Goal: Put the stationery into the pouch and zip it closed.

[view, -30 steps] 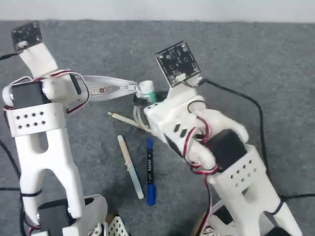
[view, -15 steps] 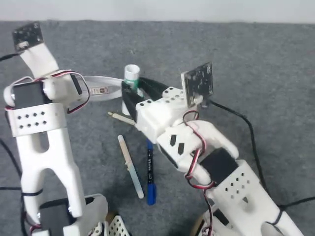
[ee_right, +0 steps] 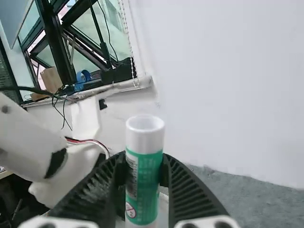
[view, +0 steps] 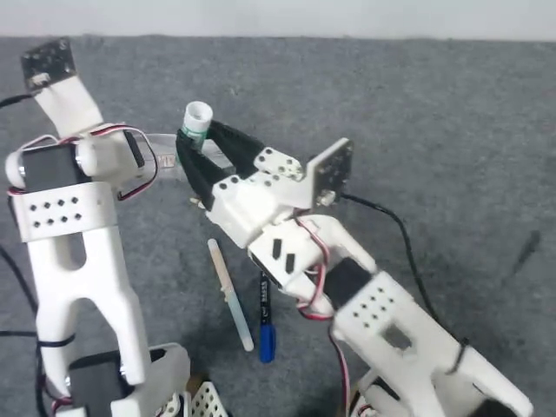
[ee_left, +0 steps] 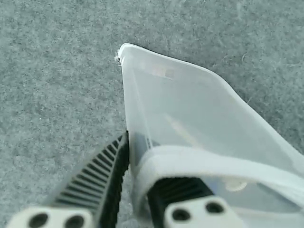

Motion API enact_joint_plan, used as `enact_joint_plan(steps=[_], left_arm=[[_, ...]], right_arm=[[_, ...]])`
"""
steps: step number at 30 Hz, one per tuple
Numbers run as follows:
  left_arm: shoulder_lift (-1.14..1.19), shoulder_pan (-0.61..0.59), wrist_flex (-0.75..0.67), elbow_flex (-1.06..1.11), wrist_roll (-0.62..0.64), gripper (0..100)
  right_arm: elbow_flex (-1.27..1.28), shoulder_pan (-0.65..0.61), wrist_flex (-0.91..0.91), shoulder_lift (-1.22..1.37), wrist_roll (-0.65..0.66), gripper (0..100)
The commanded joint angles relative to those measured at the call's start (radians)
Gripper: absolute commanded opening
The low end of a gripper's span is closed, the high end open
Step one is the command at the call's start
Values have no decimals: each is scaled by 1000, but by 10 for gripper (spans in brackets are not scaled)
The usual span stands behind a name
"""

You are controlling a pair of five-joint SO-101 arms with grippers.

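Gripping glue stick (ee_right: 144,156) upright btwn jaws, R end effector (view: 193,146) over pouch (ee_left: 190,114).

No print is clear enough to read. The blue pen (view: 265,314) carries a line of white lettering along its barrel, too small to make out. The glue stick (ee_right: 142,173) wears a green label with tiny white marks, unreadable. The pouch (ee_left: 190,118) bears one faint, illegible mark near a corner.

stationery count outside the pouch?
4 outside the pouch: a glue stick in the right tool, and a white pen and a blue pen side by side on the carpet, plus a thin wooden pencil-like stick partly under the right arm. The right arm may hide more.
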Motion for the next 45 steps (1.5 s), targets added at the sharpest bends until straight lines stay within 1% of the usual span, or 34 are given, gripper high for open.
enact_joint_plan(steps=[1, 6, 14, 20, 22, 26, 30, 33, 35, 36, 41, 45], left_arm=[[-68, 5, 11, -10, 11, 9], [-68, 5, 11, -10, 11, 9], [-68, 5, 11, -10, 11, 9], [-68, 5, 11, -10, 11, 9], [-68, 5, 11, -10, 11, 9], [-68, 2, 11, -10, 11, 9], [-68, -32, 5, -10, 11, 9], [-68, -35, 5, -10, 11, 9], [-66, -35, 5, -10, 11, 9], [-66, -35, 5, -10, 11, 9], [-66, -35, 5, -10, 11, 9], [-66, -37, 5, -10, 11, 9]], right_arm=[[-15, 2, -137, 74, 2, 6], [0, 10, -298, 206, 141, 6], [78, 5, -545, 357, 308, 6], [120, -42, -605, 410, 396, 6], [123, -44, -619, 420, 405, 6], [123, -44, -618, 435, 407, 6], [135, -44, -615, 424, 410, 13], [160, -45, -611, 401, 410, 102], [172, -47, -578, 371, 410, 168], [176, -47, -555, 349, 410, 184], [183, -45, -400, 225, 402, 156], [183, -45, -275, 130, 400, 153]])
